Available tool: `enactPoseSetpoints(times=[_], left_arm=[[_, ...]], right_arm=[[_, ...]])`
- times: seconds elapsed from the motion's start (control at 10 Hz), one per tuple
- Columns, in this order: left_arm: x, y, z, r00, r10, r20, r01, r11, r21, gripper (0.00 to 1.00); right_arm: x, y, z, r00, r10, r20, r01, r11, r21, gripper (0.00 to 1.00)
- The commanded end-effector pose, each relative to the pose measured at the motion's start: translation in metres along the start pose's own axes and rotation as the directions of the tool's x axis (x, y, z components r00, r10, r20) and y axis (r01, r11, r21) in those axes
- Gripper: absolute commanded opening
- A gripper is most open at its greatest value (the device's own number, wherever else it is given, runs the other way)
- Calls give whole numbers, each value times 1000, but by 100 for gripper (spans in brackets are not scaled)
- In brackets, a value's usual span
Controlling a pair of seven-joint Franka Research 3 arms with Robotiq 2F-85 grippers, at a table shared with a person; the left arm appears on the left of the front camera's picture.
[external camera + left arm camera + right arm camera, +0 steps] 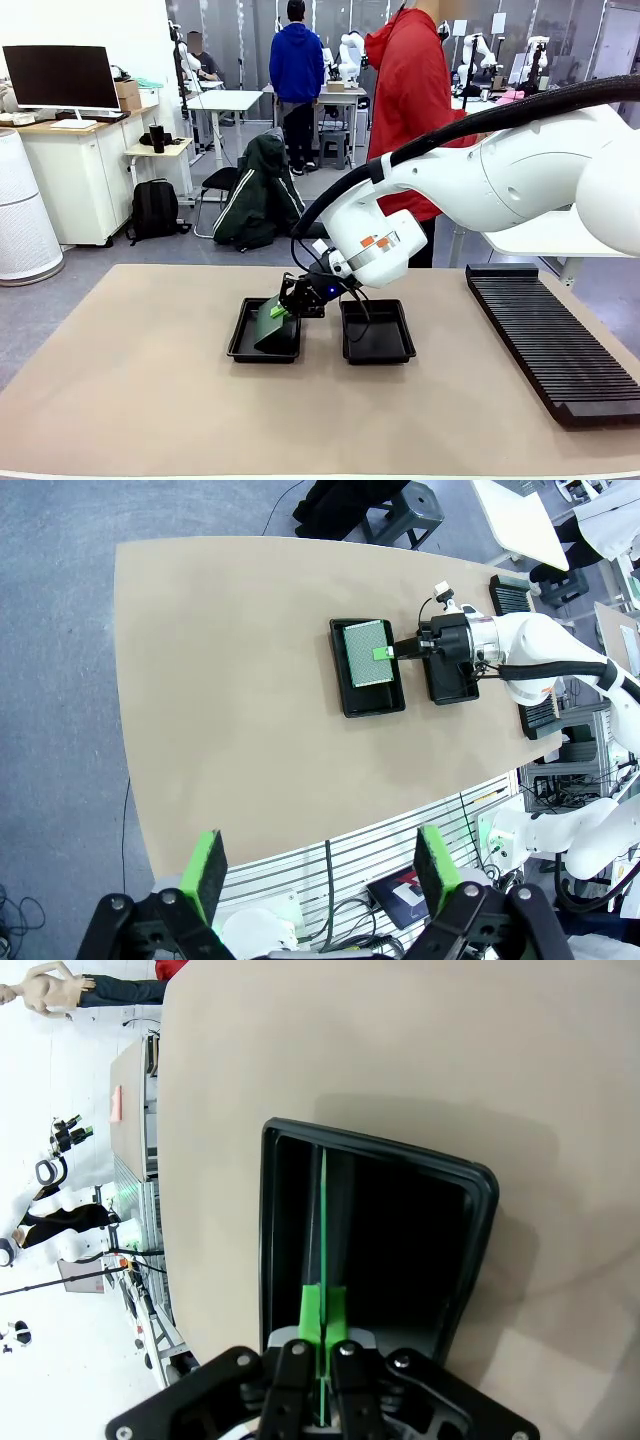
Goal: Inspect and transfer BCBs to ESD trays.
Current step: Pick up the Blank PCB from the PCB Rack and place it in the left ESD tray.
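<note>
Centre frame, the right hand [279,311] grips a pale green board [270,335] by its edge, tilted steeply into the left black tray [240,345] on the bench [130,380]. The left hand [318,865] hangs open and empty, high above. Released this steep, the board could drop hard or lean on the tray wall.

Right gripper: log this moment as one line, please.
right gripper: shut on BCB edge | BCB: tilted in left ESD tray | left gripper: open, high above table
</note>
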State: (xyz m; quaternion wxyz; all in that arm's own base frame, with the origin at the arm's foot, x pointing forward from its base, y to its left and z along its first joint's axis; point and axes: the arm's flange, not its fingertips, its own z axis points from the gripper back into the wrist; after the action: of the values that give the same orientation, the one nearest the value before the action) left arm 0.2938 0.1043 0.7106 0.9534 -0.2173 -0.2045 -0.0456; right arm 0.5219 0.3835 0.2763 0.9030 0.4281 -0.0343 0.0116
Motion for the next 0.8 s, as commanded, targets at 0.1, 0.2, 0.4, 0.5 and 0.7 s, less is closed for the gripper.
enactPoseSetpoints(times=[0.1, 0.2, 0.4, 0.5, 0.7], left_arm=[[-1, 1, -2, 1000, 2, -1, -2, 1000, 0, 100], [-1, 1, -2, 1000, 2, -1, -2, 1000, 0, 100], [-1, 1, -2, 1000, 2, -1, -2, 1000, 0, 100], [-1, 1, -2, 1000, 2, -1, -2, 1000, 0, 100], [-1, 1, -2, 1000, 2, -1, -2, 1000, 0, 100]], right_arm=[[1, 5, -3, 1000, 4, -6, -4, 1000, -5, 2], [1, 11, -3, 1000, 5, -5, -5, 1000, -31, 2], [-3, 23, -2, 1000, -13, -16, 11, 998, -66, 6], [-4, 28, -1, 1000, -19, -21, 17, 996, -87, 10], [-6, 37, 2, 1000, -24, -5, 23, 991, -132, 14]])
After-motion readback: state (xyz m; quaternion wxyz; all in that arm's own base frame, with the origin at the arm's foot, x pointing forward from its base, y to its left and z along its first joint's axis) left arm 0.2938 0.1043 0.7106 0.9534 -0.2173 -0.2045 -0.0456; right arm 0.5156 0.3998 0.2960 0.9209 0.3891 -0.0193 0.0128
